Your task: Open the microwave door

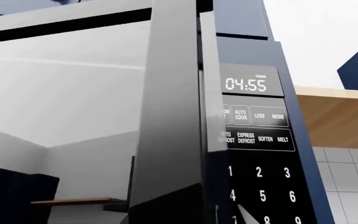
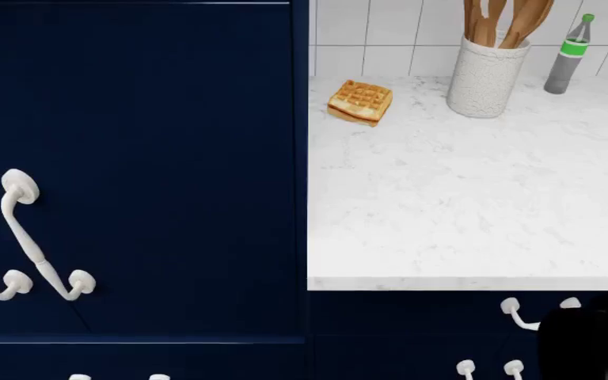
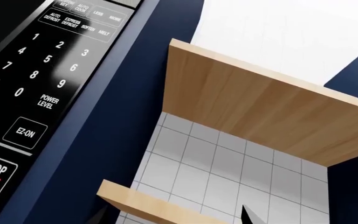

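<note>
With the jaws unseen and their state impossible to tell, a blind reach could miss the microwave door handle [image 1: 169, 116] and press the keypad [image 1: 263, 186].

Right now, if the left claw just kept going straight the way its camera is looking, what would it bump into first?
Most likely the microwave's dark vertical door handle, which fills the middle of the left wrist view, with the keypad panel just beside it. How far off it is can't be judged, and the claw itself barely shows.

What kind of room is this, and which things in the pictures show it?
Most likely a home kitchen. A microwave with a keypad is set among dark blue cabinets, and a white marble counter holds a waffle, a crock of wooden utensils and a bottle.
</note>
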{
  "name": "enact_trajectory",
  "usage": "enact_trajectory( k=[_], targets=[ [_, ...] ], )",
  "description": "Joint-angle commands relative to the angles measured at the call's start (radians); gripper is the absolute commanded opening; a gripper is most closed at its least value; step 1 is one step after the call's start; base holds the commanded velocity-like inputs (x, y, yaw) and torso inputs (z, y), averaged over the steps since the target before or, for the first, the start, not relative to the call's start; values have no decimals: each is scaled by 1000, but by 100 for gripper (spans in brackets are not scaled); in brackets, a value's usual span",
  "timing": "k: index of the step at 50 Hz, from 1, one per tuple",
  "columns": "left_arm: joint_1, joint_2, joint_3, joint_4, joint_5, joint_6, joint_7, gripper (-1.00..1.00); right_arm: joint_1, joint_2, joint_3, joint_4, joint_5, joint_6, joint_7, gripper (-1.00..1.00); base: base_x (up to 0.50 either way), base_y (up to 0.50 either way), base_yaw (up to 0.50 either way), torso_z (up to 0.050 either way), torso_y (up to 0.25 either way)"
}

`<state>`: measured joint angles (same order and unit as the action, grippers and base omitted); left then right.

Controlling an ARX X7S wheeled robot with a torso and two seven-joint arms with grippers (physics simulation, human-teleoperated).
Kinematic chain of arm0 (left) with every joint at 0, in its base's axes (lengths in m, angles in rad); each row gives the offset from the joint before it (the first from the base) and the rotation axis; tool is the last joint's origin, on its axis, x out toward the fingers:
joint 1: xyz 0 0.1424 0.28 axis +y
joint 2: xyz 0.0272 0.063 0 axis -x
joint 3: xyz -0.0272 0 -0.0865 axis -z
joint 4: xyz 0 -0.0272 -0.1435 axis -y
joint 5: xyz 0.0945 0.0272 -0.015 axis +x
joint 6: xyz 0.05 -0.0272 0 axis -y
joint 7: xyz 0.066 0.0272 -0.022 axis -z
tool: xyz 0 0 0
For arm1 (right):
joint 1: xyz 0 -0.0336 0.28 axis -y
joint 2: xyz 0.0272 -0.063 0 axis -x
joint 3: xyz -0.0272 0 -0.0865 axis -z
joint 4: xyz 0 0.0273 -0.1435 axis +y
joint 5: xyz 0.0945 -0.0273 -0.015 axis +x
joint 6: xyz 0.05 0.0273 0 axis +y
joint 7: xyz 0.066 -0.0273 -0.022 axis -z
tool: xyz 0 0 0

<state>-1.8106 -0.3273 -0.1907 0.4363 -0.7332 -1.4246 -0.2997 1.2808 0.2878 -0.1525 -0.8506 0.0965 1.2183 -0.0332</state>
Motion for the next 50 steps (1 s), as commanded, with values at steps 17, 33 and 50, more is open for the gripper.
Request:
enact_trajectory(
  k=[17,33,50],
  targets=[
    [42,-14,19,87,-20,-20,13,100,-6,0,-16,26,3,-29,13,100,-1,-2,-1,0,0],
    [72,-72,51,79,0,35,24,100,12,0,-18,24,11,-11,15,100,0,0,0,0,0],
    [57,-95,40,98,-9,35,12,100,17,3,-22,22,16,-8,20,100,0,0,0,0,0]
  ],
)
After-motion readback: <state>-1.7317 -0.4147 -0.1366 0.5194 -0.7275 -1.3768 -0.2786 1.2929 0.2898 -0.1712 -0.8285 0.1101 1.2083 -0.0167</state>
